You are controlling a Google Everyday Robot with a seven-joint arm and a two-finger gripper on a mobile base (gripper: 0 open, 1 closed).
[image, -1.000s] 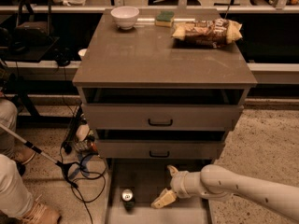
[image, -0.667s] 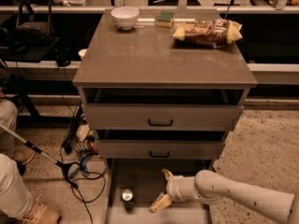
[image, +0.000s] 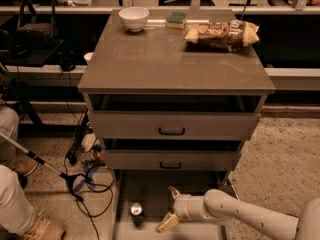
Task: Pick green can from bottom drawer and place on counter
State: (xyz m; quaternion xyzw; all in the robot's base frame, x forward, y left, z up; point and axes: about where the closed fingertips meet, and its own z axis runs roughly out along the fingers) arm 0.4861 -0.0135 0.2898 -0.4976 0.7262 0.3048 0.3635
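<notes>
The reach into the bottom drawer [image: 150, 184] is under way, and the grasp is not yet made. The green can [image: 136, 211] stands upright on the drawer's floor, toward its left side. The claw [image: 170, 208] hovers over the drawer's middle, spread wide, facing the can but apart from it. Next it likely must slide left to straddle the can, close, then lift to the table [image: 170, 64] above the drawer.

My gripper [image: 169, 209] sits low, right of centre. Far above my jaws: white bowl [image: 133, 18] up-left, green sponge [image: 176, 19] straight up, snack bag [image: 222, 33] up-right. Two black-handled drawers [image: 171, 131] stacked just above. Left: tangled cables [image: 85, 180], a trousered leg [image: 14, 204].
</notes>
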